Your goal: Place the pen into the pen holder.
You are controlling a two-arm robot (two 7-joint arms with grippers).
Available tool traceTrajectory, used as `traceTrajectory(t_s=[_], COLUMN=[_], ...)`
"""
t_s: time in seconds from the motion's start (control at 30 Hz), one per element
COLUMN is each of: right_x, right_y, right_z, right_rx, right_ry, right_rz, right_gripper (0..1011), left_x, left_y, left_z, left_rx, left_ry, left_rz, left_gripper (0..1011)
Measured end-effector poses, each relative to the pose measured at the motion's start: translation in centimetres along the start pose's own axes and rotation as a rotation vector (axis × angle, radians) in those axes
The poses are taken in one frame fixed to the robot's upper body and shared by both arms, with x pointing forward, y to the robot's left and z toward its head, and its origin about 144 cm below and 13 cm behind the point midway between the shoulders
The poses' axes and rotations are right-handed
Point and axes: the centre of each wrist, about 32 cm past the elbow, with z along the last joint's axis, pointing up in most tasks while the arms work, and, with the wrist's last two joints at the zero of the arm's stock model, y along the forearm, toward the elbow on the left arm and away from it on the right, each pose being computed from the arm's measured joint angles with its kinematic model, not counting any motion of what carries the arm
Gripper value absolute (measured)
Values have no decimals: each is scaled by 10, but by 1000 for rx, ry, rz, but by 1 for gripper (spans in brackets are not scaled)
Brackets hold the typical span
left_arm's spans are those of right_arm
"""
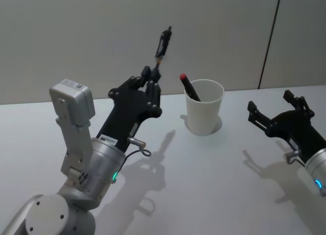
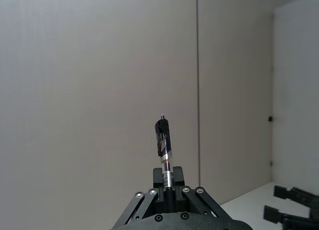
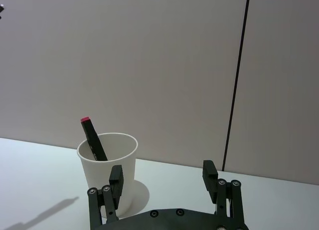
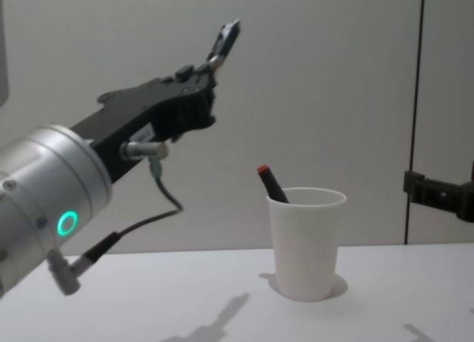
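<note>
The left gripper (image 1: 151, 75), raised above the tabletop (image 1: 214, 184) just left of the cup (image 1: 204, 120), is clenched on the lower end of a dark pen (image 1: 162, 44), which points up and away. The pen looks light, stiff and slick — gripped so low, it could pivot. The paper cup, with a red-capped marker (image 1: 189, 87) leaning inside, seems light enough to tip if nudged. The right gripper (image 1: 272, 104) sits at the right, fingers spread — empty.
</note>
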Motion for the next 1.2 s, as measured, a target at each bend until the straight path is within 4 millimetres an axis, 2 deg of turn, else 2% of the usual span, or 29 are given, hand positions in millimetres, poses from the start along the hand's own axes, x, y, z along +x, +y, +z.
traceTrajectory(t_s=[1.2], right_x=[0], right_y=[0], right_z=[0], right_rx=[0], right_ry=[0], right_rz=[0], right_gripper=[1001], left_x=[8], left_y=[-49], left_z=[-16], left_rx=[-64], left_ry=[309], left_rz=[-498], left_gripper=[116])
